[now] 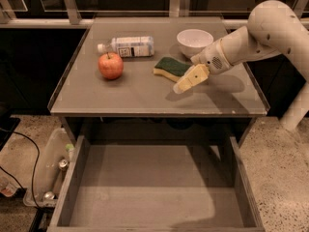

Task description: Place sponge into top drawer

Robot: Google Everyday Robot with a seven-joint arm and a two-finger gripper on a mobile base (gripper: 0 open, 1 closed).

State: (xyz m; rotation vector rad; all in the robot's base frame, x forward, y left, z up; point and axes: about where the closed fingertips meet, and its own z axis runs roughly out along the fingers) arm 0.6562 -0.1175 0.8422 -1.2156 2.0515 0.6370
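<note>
The sponge point(171, 68), yellow with a dark green top, lies flat on the grey tabletop point(145, 93), right of centre. My gripper point(186, 82) hangs just above the table at the sponge's right front corner, very close to it, with its cream fingers point(192, 77) pointing down and to the left. It holds nothing that I can see. The top drawer point(154, 185) is pulled out below the table's front edge, and its flat grey bottom is bare.
A red apple point(110, 65) sits left of the sponge. A plastic bottle point(127, 47) lies on its side behind the apple. A white bowl point(195, 42) stands behind the sponge. A bin with cans point(52, 170) stands on the floor to the left.
</note>
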